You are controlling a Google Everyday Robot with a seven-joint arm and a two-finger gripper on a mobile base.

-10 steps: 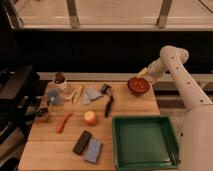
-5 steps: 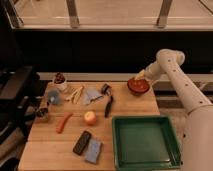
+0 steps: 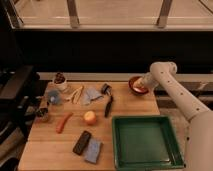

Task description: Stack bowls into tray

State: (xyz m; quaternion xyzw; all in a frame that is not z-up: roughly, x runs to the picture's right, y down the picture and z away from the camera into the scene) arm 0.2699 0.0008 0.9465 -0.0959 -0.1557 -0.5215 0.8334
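Note:
The red-orange bowl (image 3: pixel 136 84) is at the table's far right edge, behind the tray. My gripper (image 3: pixel 143 86) is right at this bowl, on its right side, reaching down from the white arm (image 3: pixel 170 82). The large green tray (image 3: pixel 146 142) sits empty at the table's front right corner. A small dark round thing (image 3: pixel 43 114) at the left edge may be the purple bowl; its colour is unclear.
The wooden table (image 3: pixel 125 107) also holds a blue cup (image 3: pixel 54 97), a white cup with dark contents (image 3: pixel 60 81), a grey cloth (image 3: pixel 91 95), a black brush (image 3: pixel 108 100), a carrot (image 3: pixel 63 122), an orange fruit (image 3: pixel 90 117), a dark phone-like block (image 3: pixel 82 142) and a blue sponge (image 3: pixel 93 150). A black chair (image 3: pixel 15 95) stands to the left.
The arm's upper joint has come down and slightly left towards the red bowl. The bowl and the other things have stayed in place.

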